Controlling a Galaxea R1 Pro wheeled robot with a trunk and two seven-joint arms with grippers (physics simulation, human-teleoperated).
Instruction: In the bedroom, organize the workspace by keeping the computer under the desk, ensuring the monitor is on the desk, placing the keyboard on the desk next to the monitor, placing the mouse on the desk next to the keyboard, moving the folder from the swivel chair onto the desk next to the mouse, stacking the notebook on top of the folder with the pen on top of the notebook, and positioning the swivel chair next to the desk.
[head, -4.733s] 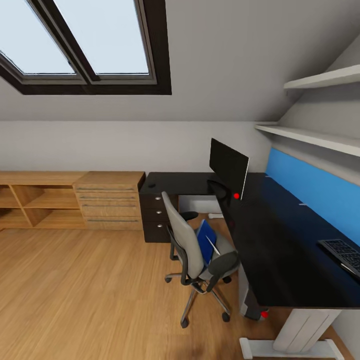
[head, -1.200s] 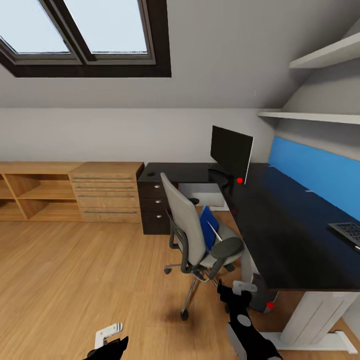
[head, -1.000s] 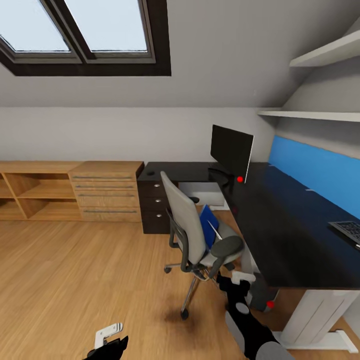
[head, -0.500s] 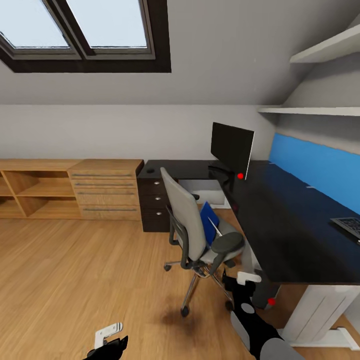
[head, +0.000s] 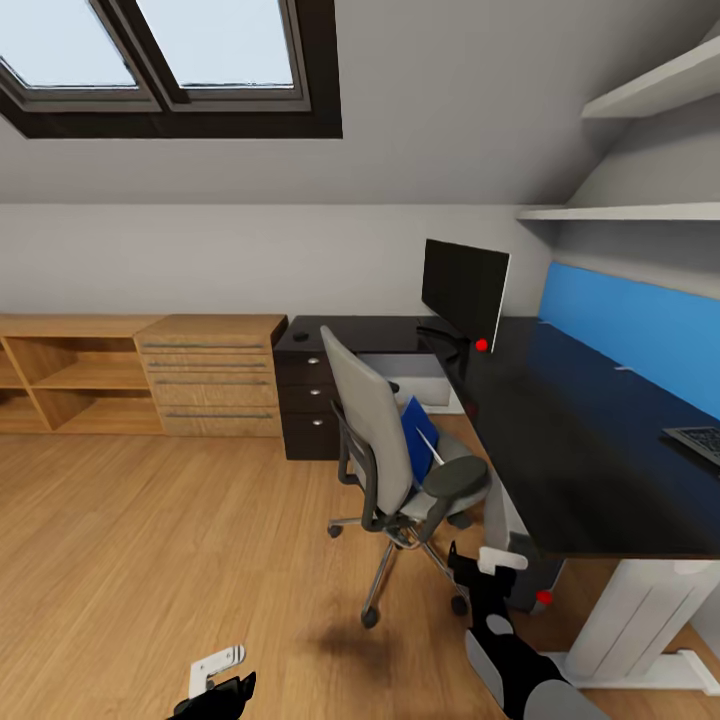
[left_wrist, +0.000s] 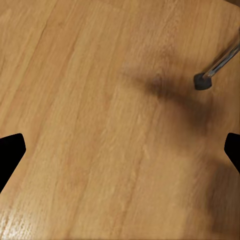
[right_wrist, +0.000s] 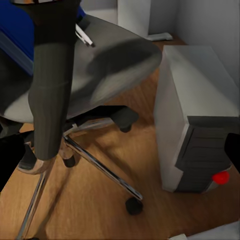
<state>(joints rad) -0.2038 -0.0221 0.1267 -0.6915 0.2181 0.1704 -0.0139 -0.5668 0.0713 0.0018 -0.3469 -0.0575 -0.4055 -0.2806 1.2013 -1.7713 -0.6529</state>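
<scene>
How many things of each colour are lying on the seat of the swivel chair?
Blue: 1, the folder
Pale silver-white: 1, the pen
Total: 2, both on the swivel chair

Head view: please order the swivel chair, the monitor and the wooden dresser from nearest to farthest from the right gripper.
1. The swivel chair: just beyond the right gripper, beside the desk.
2. The monitor: on the desk, toward its far corner.
3. The wooden dresser: against the back wall, far to the left.
</scene>
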